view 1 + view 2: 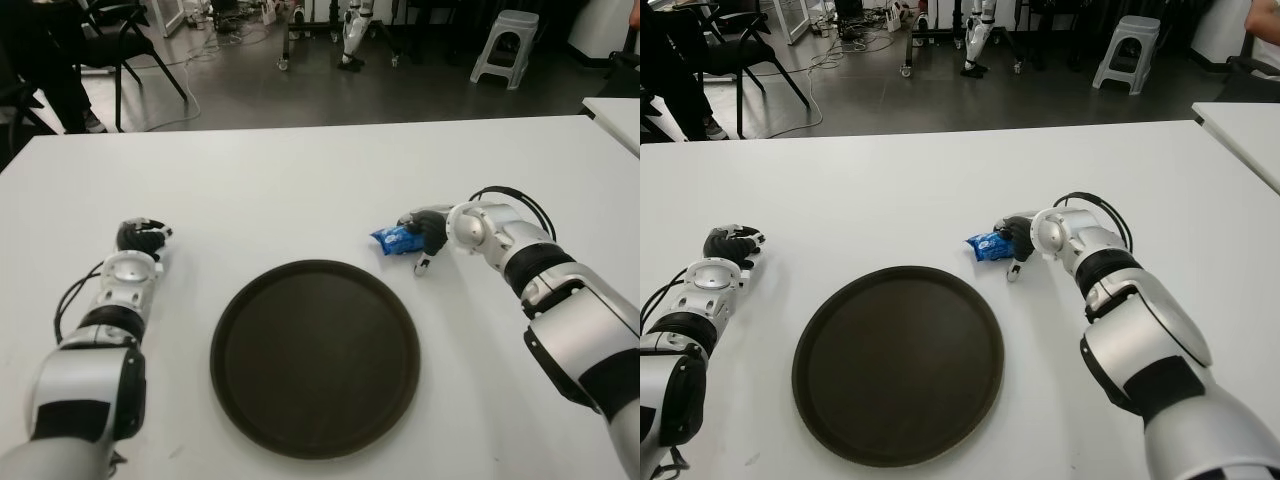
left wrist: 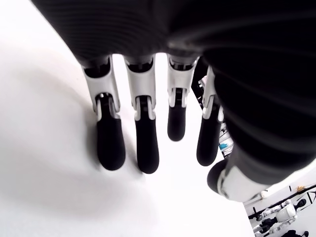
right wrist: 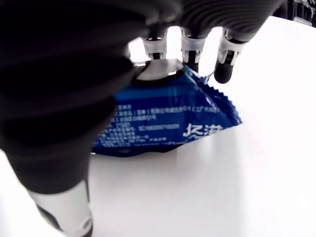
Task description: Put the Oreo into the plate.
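The Oreo is a blue foil packet (image 1: 393,240) lying on the white table (image 1: 300,190), just beyond the right rim of the round dark plate (image 1: 315,360). My right hand (image 1: 422,238) is at the packet's right end. In the right wrist view its fingers (image 3: 190,49) reach over the packet's (image 3: 168,118) far edge and touch it, while the thumb (image 3: 64,212) stands apart on the near side, so no grasp is closed. My left hand (image 1: 140,238) shows to the left of the plate, its fingers (image 2: 148,143) stretched out and holding nothing.
A second white table (image 1: 615,110) stands off to the right. Beyond the table's far edge are a grey stool (image 1: 505,45), a black chair (image 1: 120,30) and cables on the floor.
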You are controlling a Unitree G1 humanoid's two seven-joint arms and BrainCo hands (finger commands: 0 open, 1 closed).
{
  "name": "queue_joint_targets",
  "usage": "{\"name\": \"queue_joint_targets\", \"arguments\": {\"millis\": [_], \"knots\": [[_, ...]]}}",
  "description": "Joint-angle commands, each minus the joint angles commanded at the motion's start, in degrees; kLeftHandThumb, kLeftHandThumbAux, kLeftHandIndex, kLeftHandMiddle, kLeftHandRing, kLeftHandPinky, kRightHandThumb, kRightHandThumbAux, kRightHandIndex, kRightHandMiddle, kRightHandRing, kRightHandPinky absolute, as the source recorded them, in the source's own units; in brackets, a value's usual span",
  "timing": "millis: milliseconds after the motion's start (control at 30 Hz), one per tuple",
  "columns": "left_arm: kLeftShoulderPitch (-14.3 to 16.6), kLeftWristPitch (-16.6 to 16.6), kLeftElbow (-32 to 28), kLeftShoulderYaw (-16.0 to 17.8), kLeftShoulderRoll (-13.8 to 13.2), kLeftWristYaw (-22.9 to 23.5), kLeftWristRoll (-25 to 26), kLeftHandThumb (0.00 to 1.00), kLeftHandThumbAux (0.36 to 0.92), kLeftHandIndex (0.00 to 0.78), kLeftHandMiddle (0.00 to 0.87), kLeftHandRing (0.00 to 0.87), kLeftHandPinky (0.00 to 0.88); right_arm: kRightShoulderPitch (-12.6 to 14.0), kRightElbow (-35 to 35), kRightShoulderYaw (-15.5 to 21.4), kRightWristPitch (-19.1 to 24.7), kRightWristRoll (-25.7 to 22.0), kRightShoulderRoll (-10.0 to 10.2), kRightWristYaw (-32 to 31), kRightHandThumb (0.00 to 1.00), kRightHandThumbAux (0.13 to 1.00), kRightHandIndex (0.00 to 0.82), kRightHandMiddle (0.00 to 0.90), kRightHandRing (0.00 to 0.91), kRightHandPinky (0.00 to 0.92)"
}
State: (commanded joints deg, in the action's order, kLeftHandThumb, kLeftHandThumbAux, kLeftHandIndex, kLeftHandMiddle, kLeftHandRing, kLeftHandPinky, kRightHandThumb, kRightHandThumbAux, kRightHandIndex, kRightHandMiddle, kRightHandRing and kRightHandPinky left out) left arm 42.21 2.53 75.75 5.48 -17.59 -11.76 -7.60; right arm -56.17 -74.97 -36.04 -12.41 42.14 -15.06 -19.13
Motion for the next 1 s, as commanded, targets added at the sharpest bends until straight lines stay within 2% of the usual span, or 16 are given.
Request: {"name": "queue_joint_targets", "arguments": {"millis": [300,567,633,667,700,800,900,1000], "knots": [[0.0,-0.1,0.1,-0.4,-0.2,0.3,-0.4,0.683,0.724,0.399,0.19,0.222,0.264,0.2,-0.5,-0.5,0.4,0.5,0.2,0.7,0.0,0.82,0.0,0.0,0.0,0.0],[-0.2,0.0,0.1,-0.7,-0.3,0.6,-0.7,0.682,0.726,0.398,0.177,0.201,0.231,0.4,-0.5,-0.8,-0.3,0.9,-0.1,3.3,0.0,0.87,0.0,0.001,0.0,0.001],[-0.2,0.1,0.1,-0.6,-0.3,0.6,-0.6,0.684,0.725,0.399,0.176,0.202,0.244,0.6,-0.6,-1.2,-0.1,1.5,-0.2,5.2,0.11,0.906,0.062,0.015,0.013,0.029],[-0.2,0.1,0.1,-0.6,-0.3,0.5,-0.5,0.684,0.725,0.399,0.176,0.202,0.244,0.7,-0.7,-1.4,-0.1,1.8,-0.2,6.2,0.11,0.906,0.062,0.015,0.013,0.029],[-0.2,0.1,0.1,-0.5,-0.2,0.5,-0.5,0.683,0.725,0.399,0.175,0.203,0.249,0.8,-0.7,-1.6,0.0,1.9,-0.2,7.1,0.392,0.825,0.228,0.043,0.032,0.046],[-0.2,0.2,0.1,-0.3,-0.2,0.4,-0.3,0.684,0.724,0.399,0.182,0.208,0.252,1.0,-0.8,-2.0,0.1,2.1,-0.3,9.0,0.596,0.766,0.349,0.079,0.055,0.068],[-0.1,0.2,0.0,-0.1,-0.1,0.4,-0.2,0.685,0.724,0.399,0.198,0.221,0.262,1.2,-0.9,-2.1,0.7,2.2,-0.2,11.0,0.664,0.744,0.391,0.099,0.071,0.082],[-0.1,0.2,0.0,0.0,-0.1,0.4,-0.2,0.683,0.724,0.399,0.196,0.221,0.255,1.3,-1.0,-2.1,1.1,2.1,-0.1,12.2,0.687,0.735,0.406,0.114,0.087,0.099]]}}
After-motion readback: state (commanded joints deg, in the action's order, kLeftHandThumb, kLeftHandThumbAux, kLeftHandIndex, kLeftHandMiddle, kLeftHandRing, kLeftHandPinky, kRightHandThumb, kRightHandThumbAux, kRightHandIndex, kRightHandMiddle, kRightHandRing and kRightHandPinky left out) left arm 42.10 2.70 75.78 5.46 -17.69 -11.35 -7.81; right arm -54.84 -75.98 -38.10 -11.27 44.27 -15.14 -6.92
